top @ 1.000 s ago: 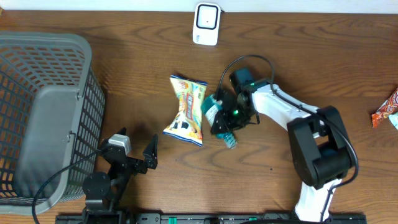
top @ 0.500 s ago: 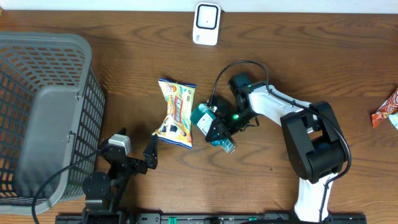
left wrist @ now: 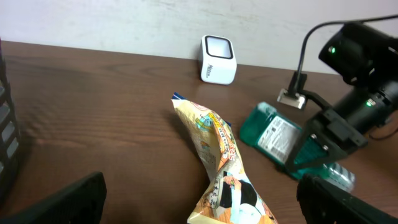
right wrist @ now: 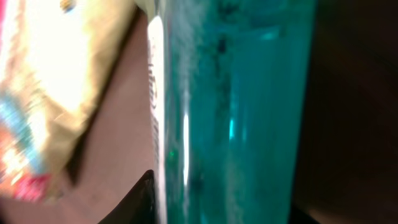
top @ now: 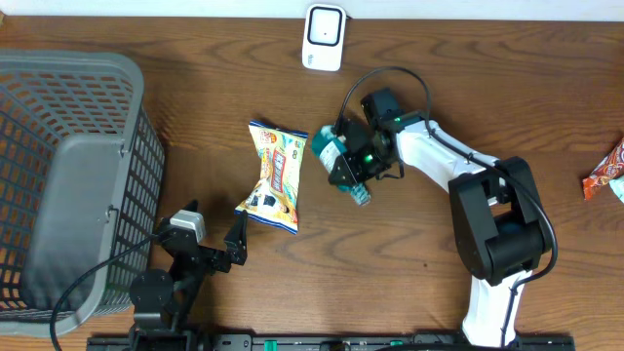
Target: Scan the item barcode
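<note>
right pincer (top: 349, 168) grips teal bottle (top: 325, 152) near counter (top: 507, 88) centre, label outward, probably to present it to scanner (top: 324, 37) by far edge; left pincer (top: 214, 224) wide, empty, near edge.

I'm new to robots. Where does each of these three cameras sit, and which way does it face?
Overhead: above the table, looking straight down; the left hand shows, and the right hand gripping the teal bottle.
Left wrist: low behind the left hand, facing across the table toward the scanner; its open fingers frame the bottom.
Right wrist: right against the teal bottle; nothing of the hand shows clearly.
Shared: all three show the teal bottle and the snack bag.
</note>
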{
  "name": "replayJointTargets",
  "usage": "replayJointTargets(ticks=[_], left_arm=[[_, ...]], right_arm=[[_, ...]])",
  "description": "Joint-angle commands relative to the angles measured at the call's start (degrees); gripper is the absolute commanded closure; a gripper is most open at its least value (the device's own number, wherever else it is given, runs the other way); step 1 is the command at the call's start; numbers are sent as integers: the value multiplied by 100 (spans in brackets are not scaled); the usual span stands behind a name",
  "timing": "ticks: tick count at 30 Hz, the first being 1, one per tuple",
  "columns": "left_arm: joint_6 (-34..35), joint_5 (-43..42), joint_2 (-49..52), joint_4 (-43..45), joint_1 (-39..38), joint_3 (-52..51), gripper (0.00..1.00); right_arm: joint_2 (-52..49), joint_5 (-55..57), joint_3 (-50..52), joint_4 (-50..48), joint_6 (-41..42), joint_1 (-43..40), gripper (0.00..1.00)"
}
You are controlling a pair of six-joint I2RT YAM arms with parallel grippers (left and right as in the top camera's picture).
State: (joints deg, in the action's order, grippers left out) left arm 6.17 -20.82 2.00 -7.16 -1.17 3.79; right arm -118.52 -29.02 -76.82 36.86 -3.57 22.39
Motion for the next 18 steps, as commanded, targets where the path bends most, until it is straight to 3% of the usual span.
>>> replayJointTargets(ticks=[1,4,10,12,15,18], left_arm=[[33,-13,-15,-129,20,-107,2],[33,-13,-15,-129,20,-107,2],[33,-13,-15,-129,20,-107,2],[33,-13,-15,-129,20,-107,2],[33,-13,-15,-129,20,-107,2],[33,-13,-15,-129,20,-107,2]], right_arm=[[-83,2216,-131,101,1069,188,99],[-83,3067,-245,177,1333,358,93],[-83,3469,-247,649,1523,693,44],[-85,3471,-247,951,1683,769,34],[-85,3469,-195,1239,1947,822,26],[-85,3467,-101,1318,2096,831,36]])
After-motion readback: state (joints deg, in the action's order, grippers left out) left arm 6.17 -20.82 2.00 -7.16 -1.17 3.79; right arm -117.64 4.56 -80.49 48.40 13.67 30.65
